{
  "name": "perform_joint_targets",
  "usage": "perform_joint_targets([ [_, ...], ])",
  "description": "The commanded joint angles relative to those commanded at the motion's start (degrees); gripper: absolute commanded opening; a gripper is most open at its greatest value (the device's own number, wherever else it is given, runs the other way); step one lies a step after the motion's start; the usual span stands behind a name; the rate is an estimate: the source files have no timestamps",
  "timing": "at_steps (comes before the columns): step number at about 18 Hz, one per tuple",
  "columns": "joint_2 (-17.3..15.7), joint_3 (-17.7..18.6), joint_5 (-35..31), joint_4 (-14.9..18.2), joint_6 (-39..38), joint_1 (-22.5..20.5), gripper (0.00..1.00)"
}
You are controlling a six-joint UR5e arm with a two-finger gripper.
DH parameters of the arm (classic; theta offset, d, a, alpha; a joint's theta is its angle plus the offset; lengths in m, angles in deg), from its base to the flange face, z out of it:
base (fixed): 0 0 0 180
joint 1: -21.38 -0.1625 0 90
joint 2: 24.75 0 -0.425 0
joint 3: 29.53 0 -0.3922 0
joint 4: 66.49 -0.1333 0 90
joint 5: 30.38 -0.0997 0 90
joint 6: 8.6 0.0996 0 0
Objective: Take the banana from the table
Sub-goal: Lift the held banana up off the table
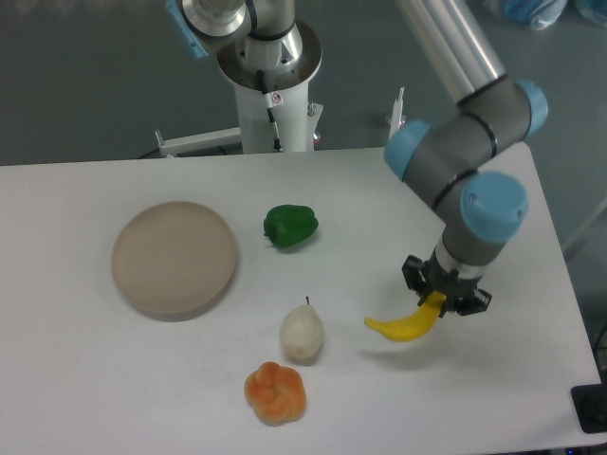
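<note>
Gripping the banana [404,325] by its right end, the gripper [445,296] has it clear of the table [85,379]!

Nearest of all sits the orange lobed fruit [275,392], down at the front edge, and just beyond it the pale pear [302,333], stem up. To the right of the pear, the yellow banana hangs with its left tip pointing toward the pear and a soft shadow on the white surface beneath it; the black fingers are clamped on its upper right end, under the blue-capped wrist. Further back on the left rests the round beige plate [174,256], and the green pepper [290,226] sits to its right, farther back than the pear. At the far edge stands the white robot base [273,95].
</note>
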Motion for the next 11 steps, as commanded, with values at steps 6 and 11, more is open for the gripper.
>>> perform_joint_targets([
  [6,0.08,-1.67,-6.85,1.33,6.51,-1.14,0.04],
  [11,1.05,-3.52,-4.4,3.18,8.43,-1.58,0.03],
])
